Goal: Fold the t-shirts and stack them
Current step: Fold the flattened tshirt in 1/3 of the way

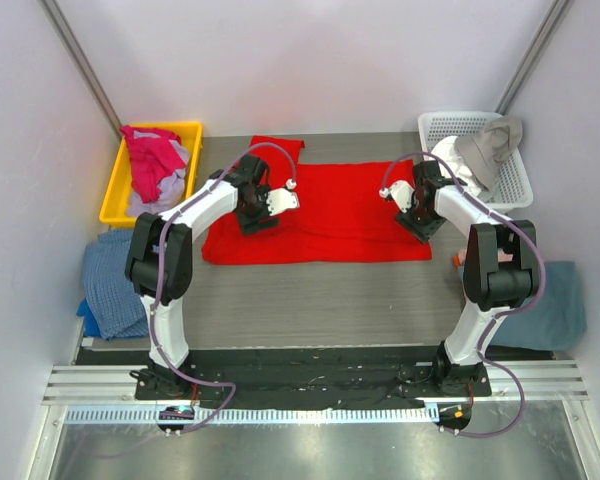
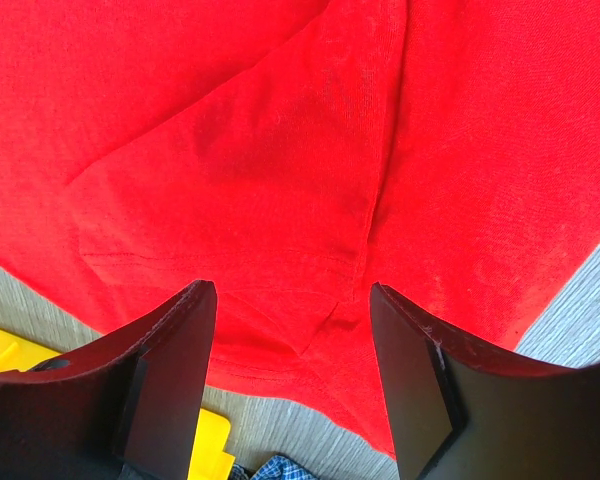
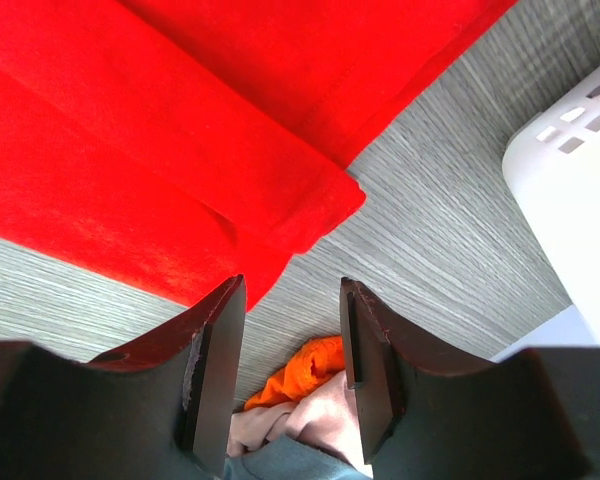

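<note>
The red t-shirt [image 1: 320, 215] lies flat on the table [image 1: 310, 290], half folded. The left gripper [image 2: 290, 300] and right gripper [image 3: 290, 290] hang spread over its ends. Each should pinch both layers squarely, then lift evenly together.

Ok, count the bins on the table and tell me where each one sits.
2. A yellow bin sits at the far left, and a white basket at the far right.

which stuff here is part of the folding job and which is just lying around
Job: red t-shirt, spread flat; magenta-pink and lavender shirts in the yellow bin.

Lying about: white basket with grey cloth on it; blue checked cloth; orange cloth; teal cloth, possibly a shirt.
</note>
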You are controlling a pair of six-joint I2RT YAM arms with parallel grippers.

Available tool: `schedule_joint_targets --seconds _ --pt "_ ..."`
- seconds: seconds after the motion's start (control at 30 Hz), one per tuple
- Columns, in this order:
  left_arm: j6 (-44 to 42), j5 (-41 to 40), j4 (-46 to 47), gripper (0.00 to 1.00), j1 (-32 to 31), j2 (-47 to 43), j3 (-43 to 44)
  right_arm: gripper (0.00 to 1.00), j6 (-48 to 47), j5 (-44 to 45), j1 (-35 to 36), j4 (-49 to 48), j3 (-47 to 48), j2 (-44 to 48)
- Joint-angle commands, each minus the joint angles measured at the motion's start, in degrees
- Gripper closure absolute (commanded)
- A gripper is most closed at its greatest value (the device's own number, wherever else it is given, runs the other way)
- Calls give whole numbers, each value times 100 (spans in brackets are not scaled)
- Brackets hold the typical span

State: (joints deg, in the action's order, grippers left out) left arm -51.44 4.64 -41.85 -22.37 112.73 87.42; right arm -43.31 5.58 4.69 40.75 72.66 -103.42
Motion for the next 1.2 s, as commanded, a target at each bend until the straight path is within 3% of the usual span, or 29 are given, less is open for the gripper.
schedule_joint_targets --seconds 0.0,0.43,0.8,1.17 --pt "-15 54 -34 33 -13 -75 118 50 86 -119 76 -94 108 111" --pt "-50 -78 36 33 -13 -93 -14 52 130 -251 85 -226 222 -214" --pt "-85 -157 45 34 -13 -67 -40 65 130 -303 85 -331 336 -460" --pt "-103 -210 45 34 -13 -67 -84 67 86 -260 85 -322 415 -504"
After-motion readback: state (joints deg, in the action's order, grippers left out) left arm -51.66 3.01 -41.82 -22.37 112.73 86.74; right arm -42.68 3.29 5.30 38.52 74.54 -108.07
